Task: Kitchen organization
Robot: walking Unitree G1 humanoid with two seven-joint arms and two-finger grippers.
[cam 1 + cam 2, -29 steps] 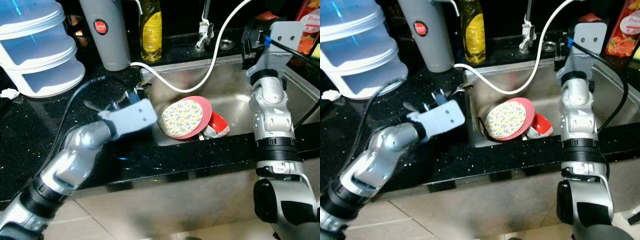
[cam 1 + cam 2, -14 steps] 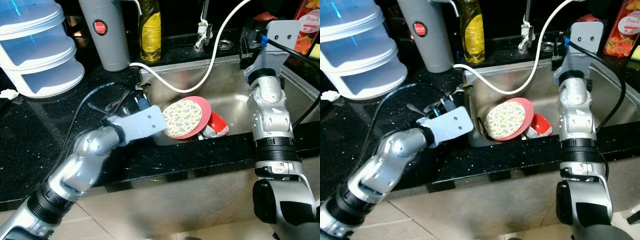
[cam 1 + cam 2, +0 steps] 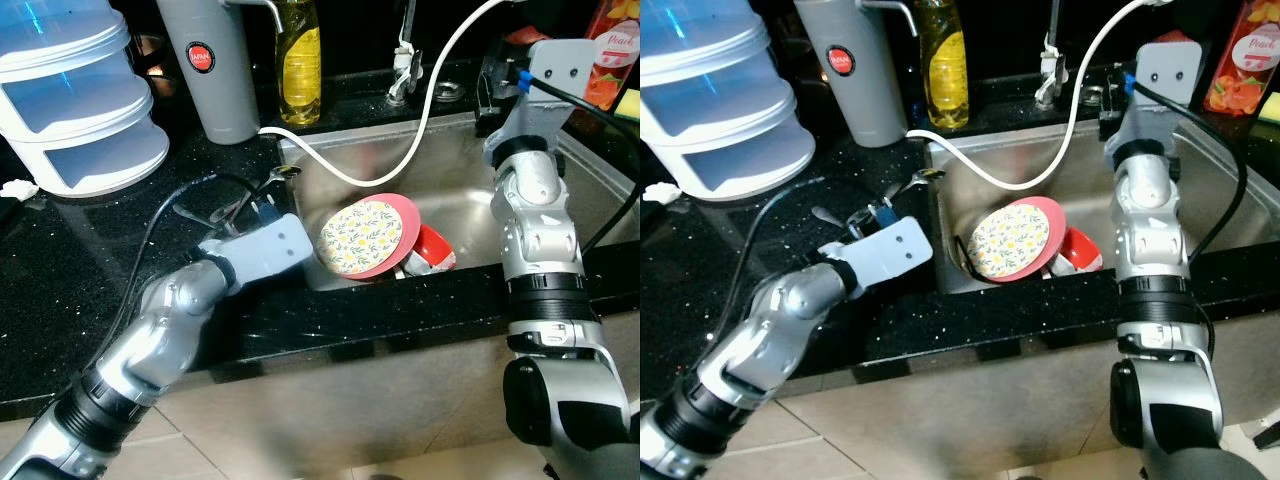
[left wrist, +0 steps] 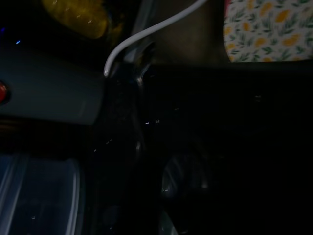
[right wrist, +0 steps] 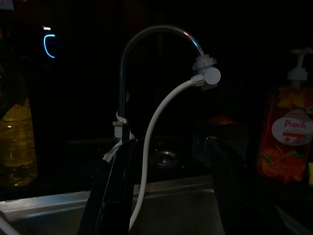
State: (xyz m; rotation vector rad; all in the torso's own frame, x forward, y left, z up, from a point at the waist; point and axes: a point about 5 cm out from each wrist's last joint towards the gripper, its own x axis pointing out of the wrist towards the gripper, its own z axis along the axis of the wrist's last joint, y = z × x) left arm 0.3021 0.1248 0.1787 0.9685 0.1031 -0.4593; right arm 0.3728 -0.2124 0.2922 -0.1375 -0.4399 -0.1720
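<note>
Black speckled stone countertop (image 3: 60, 270): kitchen, dark backdrop. Stainless steel sink (image 3: 460, 200): beside left gripper (image 3: 868, 215). Round floral-patterned plate with red rim (image 3: 362, 236): leaning on edge in sink, face toward left gripper, just beside it. Left fingers: state cannot be told. Right gripper (image 5: 166, 196): fingers parted, raised toward faucet.

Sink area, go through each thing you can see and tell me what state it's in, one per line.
Plate: tilted on edge in the sink.
Red bowl: tipped on its side beside the plate.
Hose: attached to the tap spout, trailing across the sink onto the counter.
Soap bottle: upright, partly full.
Containers: stacked, lidded.
Spoons: lying on the counter.
Right claw: open, facing the tap.
Left claw: over the spoons.
</note>
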